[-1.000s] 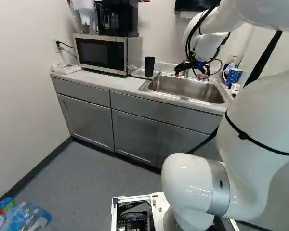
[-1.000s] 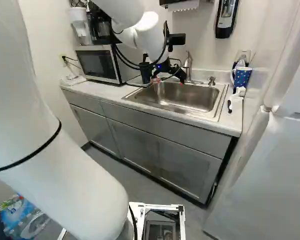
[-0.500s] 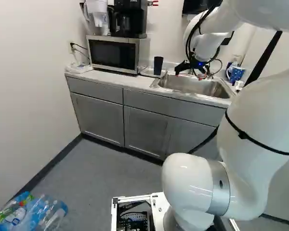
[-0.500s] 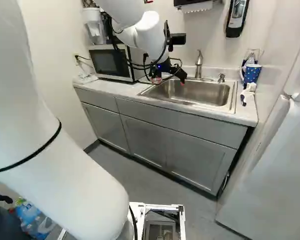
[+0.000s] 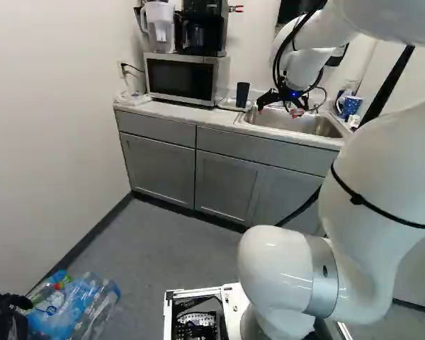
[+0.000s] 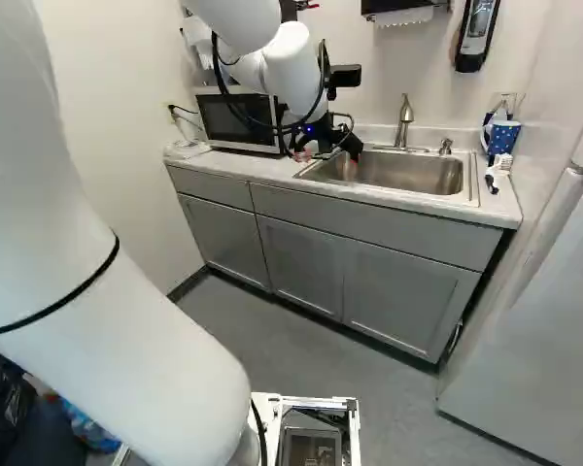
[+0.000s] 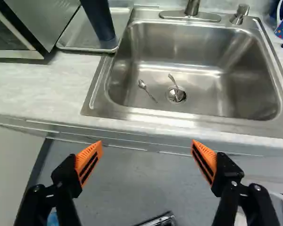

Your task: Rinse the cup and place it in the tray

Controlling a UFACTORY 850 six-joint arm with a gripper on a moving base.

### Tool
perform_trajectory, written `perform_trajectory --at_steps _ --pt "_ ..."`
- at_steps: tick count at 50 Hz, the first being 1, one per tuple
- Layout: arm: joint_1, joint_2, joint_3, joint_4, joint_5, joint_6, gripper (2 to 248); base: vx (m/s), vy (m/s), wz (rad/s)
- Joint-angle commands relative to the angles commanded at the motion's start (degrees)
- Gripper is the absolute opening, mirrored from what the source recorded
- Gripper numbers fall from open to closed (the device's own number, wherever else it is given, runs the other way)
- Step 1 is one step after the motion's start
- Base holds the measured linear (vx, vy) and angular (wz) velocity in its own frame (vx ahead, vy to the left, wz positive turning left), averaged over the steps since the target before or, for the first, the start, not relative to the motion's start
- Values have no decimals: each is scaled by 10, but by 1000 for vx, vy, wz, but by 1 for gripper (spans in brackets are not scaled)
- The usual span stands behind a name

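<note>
Hanging up in the air near the sink (image 7: 254, 70), the jaws (image 5: 278, 112) are wide open, with a big gap between their orange pads (image 7: 88, 162). They have hold of nothing. In the wrist view, the front edge of the tabletop (image 7: 52, 84) is ahead of them, and the sink is past that edge.

The dark cup (image 5: 242, 95) is standing up on the flat tray (image 7: 78, 33). The tray sits on the tabletop, between the microwave (image 5: 180, 78) and the sink. The cup is at the side of the tray close to the sink.

Down in the sink there is a little spoon (image 7: 142, 84), and near it a second shiny thing (image 7: 173, 81) has one end at the drain (image 7: 180, 98). A tap (image 6: 405, 112) stands behind the sink. At the right of the right base view, a blue mug with dots (image 6: 503, 138) is on the tabletop beside the sink.

On top of the microwave are a black coffee maker (image 5: 204, 28) and a clear jug (image 5: 159, 25). Plastic bottles (image 5: 81, 304) lie on the floor (image 5: 163, 248) at the left of the left base view.
</note>
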Motion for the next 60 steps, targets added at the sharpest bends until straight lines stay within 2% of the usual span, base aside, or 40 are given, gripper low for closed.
perform_trajectory --at_steps 12,43,60 --pt "0 0 0 0 0 0 247 -95 117 -93" --pt "0 0 0 0 0 0 247 -86 32 -436" --pt "0 0 0 0 0 0 247 -9 4 -32"
